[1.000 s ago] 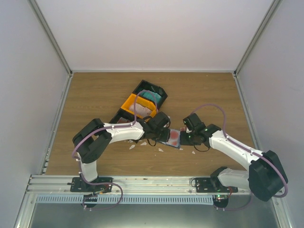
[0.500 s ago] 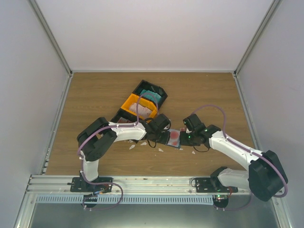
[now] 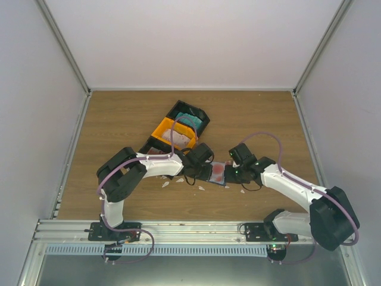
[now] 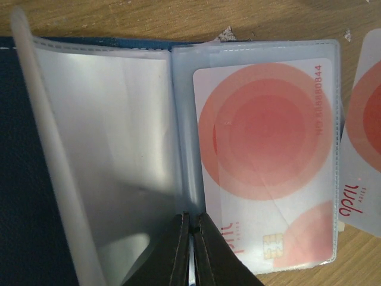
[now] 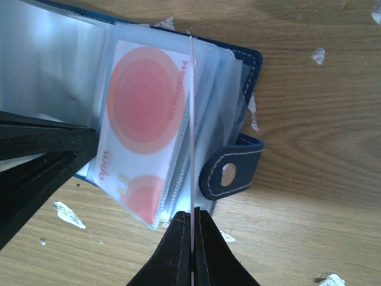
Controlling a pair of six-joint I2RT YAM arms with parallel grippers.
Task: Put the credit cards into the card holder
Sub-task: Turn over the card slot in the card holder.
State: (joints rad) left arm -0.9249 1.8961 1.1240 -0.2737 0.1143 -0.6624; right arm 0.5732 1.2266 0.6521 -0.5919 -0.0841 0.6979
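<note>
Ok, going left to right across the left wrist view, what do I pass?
navy card holder cover → upturned clear sleeve → empty clear pocket → sleeved red-circled card → second red-circled card at the right edge

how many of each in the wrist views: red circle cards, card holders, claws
claws: 2, left claw, right claw
red-circle cards: 2, one sleeved, one in the right claw
card holder: 1
total: 5
</note>
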